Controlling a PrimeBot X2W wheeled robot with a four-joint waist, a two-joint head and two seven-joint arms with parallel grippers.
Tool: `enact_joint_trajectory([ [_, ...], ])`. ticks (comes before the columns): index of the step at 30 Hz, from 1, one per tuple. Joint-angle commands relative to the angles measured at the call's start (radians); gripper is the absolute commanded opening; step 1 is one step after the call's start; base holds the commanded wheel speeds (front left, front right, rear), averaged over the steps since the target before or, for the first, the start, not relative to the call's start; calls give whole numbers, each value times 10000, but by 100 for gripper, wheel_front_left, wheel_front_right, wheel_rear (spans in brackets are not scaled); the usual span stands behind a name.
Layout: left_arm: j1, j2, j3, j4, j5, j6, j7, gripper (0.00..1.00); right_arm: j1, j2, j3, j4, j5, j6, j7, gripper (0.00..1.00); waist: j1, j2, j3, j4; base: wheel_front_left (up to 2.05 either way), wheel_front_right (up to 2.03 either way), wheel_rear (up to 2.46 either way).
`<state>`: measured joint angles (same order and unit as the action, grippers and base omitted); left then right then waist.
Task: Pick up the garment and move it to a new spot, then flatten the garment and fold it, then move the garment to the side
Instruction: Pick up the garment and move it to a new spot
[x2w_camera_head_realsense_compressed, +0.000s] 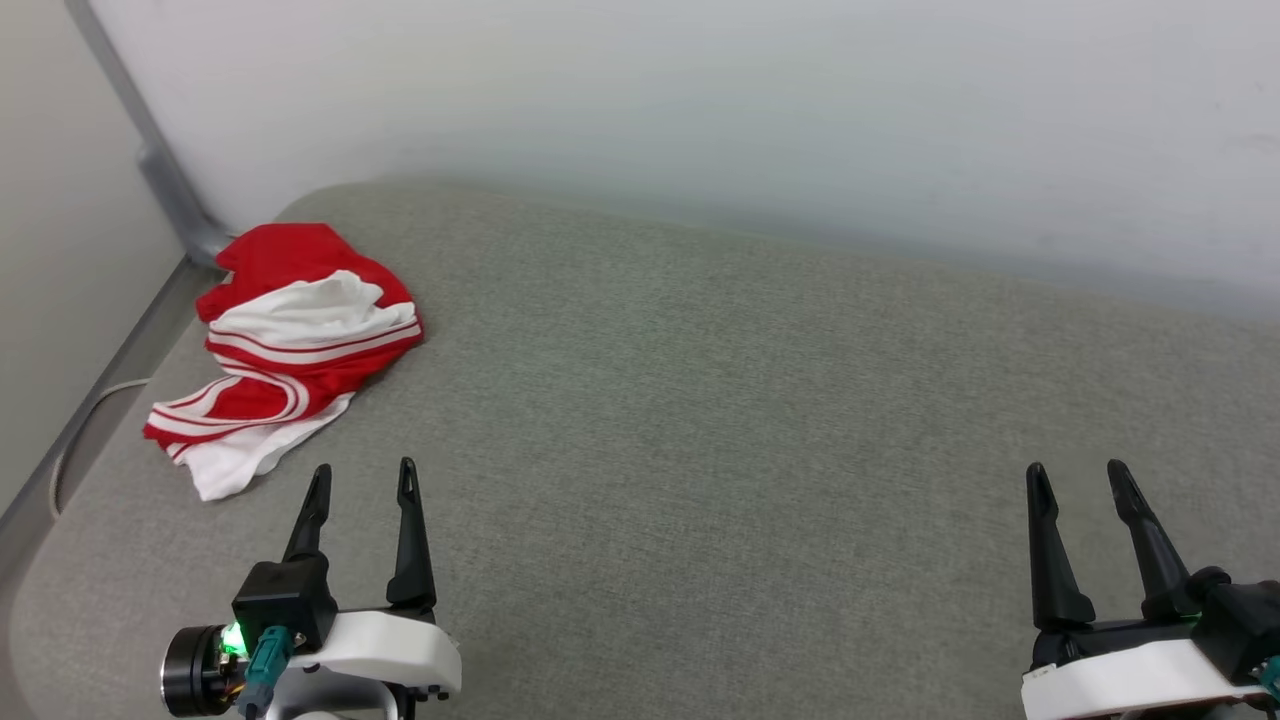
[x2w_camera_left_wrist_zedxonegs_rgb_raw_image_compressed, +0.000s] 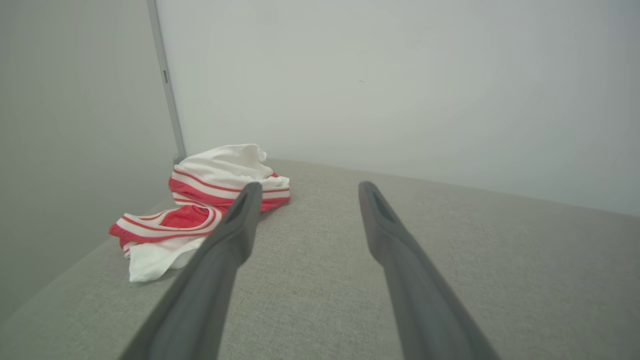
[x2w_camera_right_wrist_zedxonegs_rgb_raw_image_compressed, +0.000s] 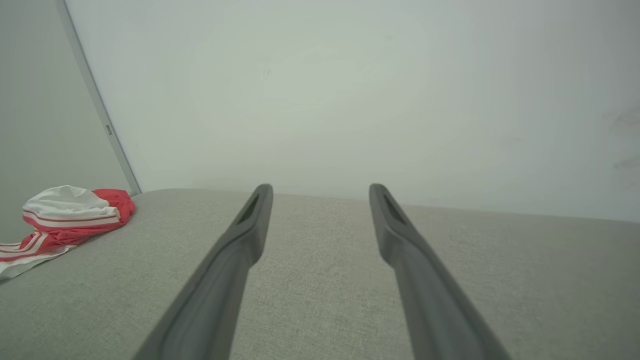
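One loose heap is all the garment (x2w_camera_head_realsense_compressed: 285, 350) amounts to, bunched at the far-left corner of the grey cushion (x2w_camera_head_realsense_compressed: 700, 420), close by its edge — a pinch on only the top fold could, I judge, drag it off that edge or lift it twisted. It lies ahead and left of the left gripper (x2w_camera_head_realsense_compressed: 365, 468), near but not touching; the right gripper (x2w_camera_head_realsense_compressed: 1076, 468) sits well apart — both stand spread and empty.

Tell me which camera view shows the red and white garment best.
The head view: it looks down on the whole garment, crumpled at the grey surface's left side. The left wrist view sees it sideways, partly behind a finger. The right wrist view cuts it off at the left edge.
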<state>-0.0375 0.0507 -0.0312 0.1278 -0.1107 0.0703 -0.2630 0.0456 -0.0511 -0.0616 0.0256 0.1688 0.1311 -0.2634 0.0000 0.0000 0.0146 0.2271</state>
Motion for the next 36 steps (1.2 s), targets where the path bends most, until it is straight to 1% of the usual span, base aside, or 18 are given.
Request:
enact_joint_trajectory([
  [1,-35,-7,27,-22,3,-7,-28,100,47,15,-3,-25,-24,-7,-21,100,0,0,10,373,0,0,0],
  [12,23,-7,224,-25,47,-83,-28,100,96,15,4,-50,58,-7,-21,100,0,0,15,1974,0,0,0],
  [19,40,-9,255,-31,7,-112,-28,100,151,15,17,-48,4,-7,-21,100,0,0,11,2863,0,0,0],
  [28,371,-8,643,-402,-159,193,-28,100,-344,13,496,120,-146,-8,-21,100,0,0,267,3060,0,0,0],
  [36,453,-8,782,-503,-243,210,-28,100,-440,13,584,183,-165,-7,-21,100,0,0,301,3070,0,0,0],
])
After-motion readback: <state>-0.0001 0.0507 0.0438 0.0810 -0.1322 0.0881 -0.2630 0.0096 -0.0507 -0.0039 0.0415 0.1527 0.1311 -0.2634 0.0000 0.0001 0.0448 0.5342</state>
